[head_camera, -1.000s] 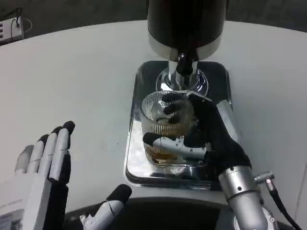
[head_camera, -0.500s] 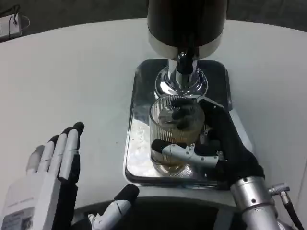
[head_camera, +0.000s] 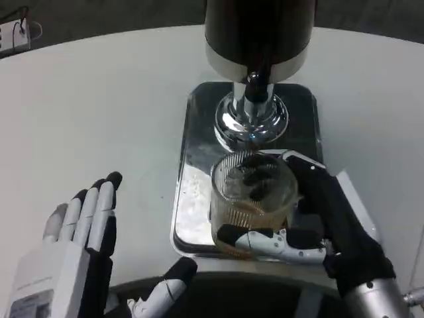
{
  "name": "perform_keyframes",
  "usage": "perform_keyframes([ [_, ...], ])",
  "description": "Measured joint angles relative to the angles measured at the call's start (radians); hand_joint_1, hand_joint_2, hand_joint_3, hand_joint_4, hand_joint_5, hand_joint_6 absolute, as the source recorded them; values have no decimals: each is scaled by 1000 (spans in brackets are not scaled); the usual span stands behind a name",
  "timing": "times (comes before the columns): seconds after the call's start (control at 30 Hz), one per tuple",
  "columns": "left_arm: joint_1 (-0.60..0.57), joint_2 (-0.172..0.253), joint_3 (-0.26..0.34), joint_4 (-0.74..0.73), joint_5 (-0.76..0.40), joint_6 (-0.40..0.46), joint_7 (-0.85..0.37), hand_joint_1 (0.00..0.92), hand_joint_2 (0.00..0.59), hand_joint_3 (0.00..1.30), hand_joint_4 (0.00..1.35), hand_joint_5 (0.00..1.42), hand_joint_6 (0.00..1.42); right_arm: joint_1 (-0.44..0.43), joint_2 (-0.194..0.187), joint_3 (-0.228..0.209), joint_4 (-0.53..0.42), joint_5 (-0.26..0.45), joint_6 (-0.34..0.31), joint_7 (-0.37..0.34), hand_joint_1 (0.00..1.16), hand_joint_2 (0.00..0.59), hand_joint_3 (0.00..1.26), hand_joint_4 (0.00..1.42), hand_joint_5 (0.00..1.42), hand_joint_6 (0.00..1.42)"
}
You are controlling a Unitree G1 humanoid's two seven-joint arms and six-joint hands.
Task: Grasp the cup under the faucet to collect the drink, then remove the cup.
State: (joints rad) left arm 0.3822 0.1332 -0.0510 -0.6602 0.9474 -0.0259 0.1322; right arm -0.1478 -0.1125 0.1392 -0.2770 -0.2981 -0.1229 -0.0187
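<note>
The right hand (head_camera: 324,225) grips the ribbed cup (head_camera: 254,199), part-filled with amber drink, over the steel tray's (head_camera: 199,132) near edge, clear of the faucet (head_camera: 257,83); removal is under way, requiring a level carry to the surface (head_camera: 99,112), while the left hand (head_camera: 79,252) waits wide.

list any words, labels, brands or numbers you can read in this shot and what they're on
Nothing here can be read.
White back of the left hand: a small printed label at the bottom left corner, too blurred to read.
Dark cylindrical drink dispenser, shiny steel drip tray, ribbed clear glass cup and right hand: no text visible.
White power strip at the table's far left: no markings legible.
</note>
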Motion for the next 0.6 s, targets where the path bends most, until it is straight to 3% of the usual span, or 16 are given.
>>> perform_keyframes([
  [0.23, 36, 3, -3, -24, 10, -9, 6, 0, 154, 0, 0, 1, 0, 131, -67, -52, -195, 64, -10, 81, 1162, 86, 840, 1031, 1190, 1424],
  [0.6, 95, 44, -8, -125, 51, -42, -44, 0, 127, 0, 0, 0, 0, 197, -141, -125, -355, 152, -59, 168, 1162, 99, 828, 1031, 1190, 1424],
])
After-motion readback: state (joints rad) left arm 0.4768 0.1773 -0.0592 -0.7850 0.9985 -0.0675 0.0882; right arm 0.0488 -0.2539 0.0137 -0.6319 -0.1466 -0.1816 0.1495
